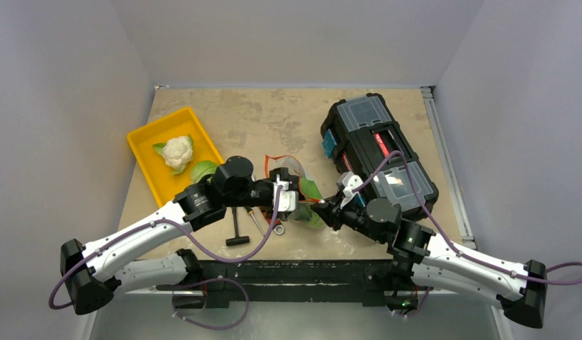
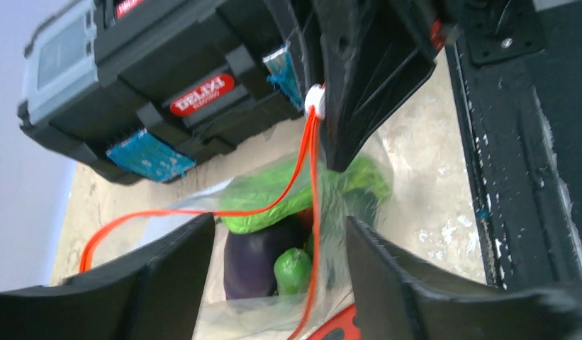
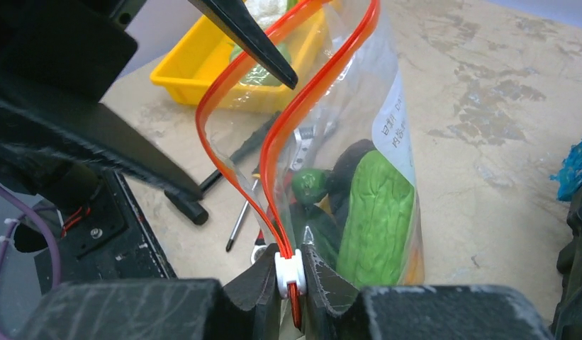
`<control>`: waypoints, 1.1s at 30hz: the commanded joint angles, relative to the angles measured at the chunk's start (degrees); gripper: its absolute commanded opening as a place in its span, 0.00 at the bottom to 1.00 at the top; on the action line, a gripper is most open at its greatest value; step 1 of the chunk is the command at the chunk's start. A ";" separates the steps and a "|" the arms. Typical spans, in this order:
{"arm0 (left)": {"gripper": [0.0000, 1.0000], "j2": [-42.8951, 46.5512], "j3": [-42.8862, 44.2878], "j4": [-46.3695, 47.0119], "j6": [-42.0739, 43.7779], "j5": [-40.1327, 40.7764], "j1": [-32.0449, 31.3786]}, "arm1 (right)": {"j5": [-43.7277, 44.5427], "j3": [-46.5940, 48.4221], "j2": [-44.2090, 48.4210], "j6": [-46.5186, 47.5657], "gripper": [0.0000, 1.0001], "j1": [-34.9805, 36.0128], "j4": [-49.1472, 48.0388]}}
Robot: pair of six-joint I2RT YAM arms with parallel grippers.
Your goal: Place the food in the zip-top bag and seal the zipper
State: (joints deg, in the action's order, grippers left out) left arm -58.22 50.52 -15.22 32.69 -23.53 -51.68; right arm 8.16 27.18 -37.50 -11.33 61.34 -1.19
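The clear zip-top bag (image 1: pixel 307 200) stands between my two grippers, its mouth open. Inside it show the purple eggplant (image 2: pixel 254 258), a small green piece (image 2: pixel 293 270) and a long green piece (image 3: pixel 376 219). The red-orange zipper (image 3: pixel 238 184) runs as two separate strips up from its white slider (image 3: pixel 288 274). My right gripper (image 3: pixel 291 280) is shut on that slider at one end of the bag; it also shows in the top view (image 1: pixel 332 210). My left gripper (image 2: pixel 281 283) is open, its fingers (image 2: pixel 167 273) wide apart on either side of the bag's upper part.
A yellow tray (image 1: pixel 147 138) at the back left holds the white cauliflower (image 1: pixel 177 151) and pale-green cabbage (image 1: pixel 203 171). A black toolbox (image 1: pixel 376 152) stands right of the bag. A T-handle tool (image 1: pixel 237 230), a screwdriver (image 3: pixel 242 219) and a wrench (image 1: pixel 277 228) lie near the bag.
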 commanded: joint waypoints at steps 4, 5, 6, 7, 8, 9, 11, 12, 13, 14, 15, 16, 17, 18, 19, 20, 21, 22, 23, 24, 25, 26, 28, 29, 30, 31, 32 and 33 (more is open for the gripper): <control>0.78 -1.31 7.02 0.31 7.06 3.18 -6.35 | 0.63 1.85 3.83 0.70 0.06 -0.08 -0.81; 0.78 -2.22 7.43 -0.41 8.41 3.66 -7.31 | 0.45 1.83 4.05 0.67 0.05 -0.07 -0.73; 0.79 -3.25 7.95 -1.18 9.45 3.64 -8.06 | 0.25 1.75 4.16 0.57 0.04 -0.01 -0.60; 0.79 -4.46 8.69 -1.99 10.35 3.17 -8.48 | 0.01 1.82 4.18 0.61 0.04 -0.09 -0.61; 0.79 -5.58 9.57 -2.98 10.94 2.46 -8.72 | -0.21 1.86 4.18 0.59 0.04 -0.08 -0.54; 0.79 -6.94 10.73 -4.21 11.31 2.11 -8.70 | -0.20 1.97 4.11 0.62 0.04 -0.08 -0.32; 0.80 -8.88 12.35 -5.45 11.53 2.27 -8.57 | 0.27 2.47 3.64 0.67 0.04 -0.12 0.50; 0.80 -9.87 12.71 -5.59 11.92 1.95 -8.32 | 0.64 2.78 3.15 0.70 0.04 -0.09 0.87; 0.80 -10.75 13.18 -6.25 12.57 1.19 -7.78 | 0.71 3.18 2.87 0.78 0.04 -0.13 1.07; 0.78 -11.64 13.84 -7.28 12.99 0.41 -7.39 | 0.71 3.54 2.55 0.78 0.04 -0.09 1.10; 0.75 -12.49 14.53 -8.86 13.21 -0.20 -6.59 | 0.67 3.92 2.22 0.79 0.04 -0.09 1.10; 0.70 -13.07 14.96 -9.66 12.89 -0.60 -5.76 | 0.59 4.26 1.91 0.71 0.05 -0.13 2.45; 0.66 -13.25 15.00 -9.87 12.34 -2.21 -4.53 | 0.48 4.90 1.73 0.56 0.06 -0.10 3.04; 0.63 -13.13 14.54 -9.40 11.70 -3.39 -3.48 | 0.50 5.47 1.53 0.31 0.06 -0.08 3.63; 0.60 -12.80 13.69 -8.42 11.09 -4.04 -2.75 | 0.38 6.04 1.42 0.03 0.07 -0.08 4.23; 0.56 -12.21 12.46 -7.25 10.85 -4.39 -2.43 | 0.28 6.58 1.24 -0.13 0.07 -0.10 4.72; 0.51 -12.14 11.82 -6.57 10.75 -4.50 -2.37 | 0.08 7.13 0.99 -0.32 0.07 -0.08 5.20; 0.44 -12.16 11.47 -6.34 10.59 -4.76 -2.32 | 0.03 7.78 0.91 -0.68 0.08 -0.08 5.72; 0.33 -12.39 11.30 -6.31 10.23 -4.99 -2.29 | 0.26 8.40 0.61 -1.21 0.08 -0.08 6.32; 0.23 -12.63 11.19 -6.17 9.76 -4.99 -2.21 | 0.65 9.33 0.24 -1.90 0.09 -0.08 7.52; 0.14 -12.73 11.29 -6.39 9.42 -4.69 -2.22 | 1.67 10.80 -0.43 -2.87 0.12 -0.08 9.60; 0.08 -12.73 11.49 -6.85 9.08 -4.35 -2.20 | 3.13 12.88 -1.51 -4.68 0.16 -0.08 13.06; 0.00 -12.04 11.03 -6.76 8.61 -3.48 -2.23 | 4.86 18.43 -4.62 -9.48 0.24 -0.08 21.46; 0.00 -11.52 10.26 -5.81 8.27 -3.13 -2.20 | 5.81 21.46 -5.95 -10.90 0.29 -0.08 25.72; 0.00 -11.06 9.69 -4.95 8.13 -3.20 -2.20 | 6.37 24.38 -6.94 -12.35 0.34 -0.08 30.18; 0.00 -10.87 9.57 -4.68 8.09 -3.46 -2.25 | 7.03 26.98 -7.72 -12.93 0.39 -0.08 33.92; 0.00 -10.83 9.70 -4.84 8.09 -3.61 -2.20 | 6.63 29.08 -8.09 -12.89 0.42 -0.06 36.13; 0.00 -10.84 10.01 -5.51 8.17 -3.87 -2.26 | 6.32 30.54 -8.19 -13.13 0.46 -0.08 37.91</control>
State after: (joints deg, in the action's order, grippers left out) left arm -70.96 60.60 -22.79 41.58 -25.61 -54.06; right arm 11.90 49.43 -45.23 -19.68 61.32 23.55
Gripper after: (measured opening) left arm 0.009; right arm 0.403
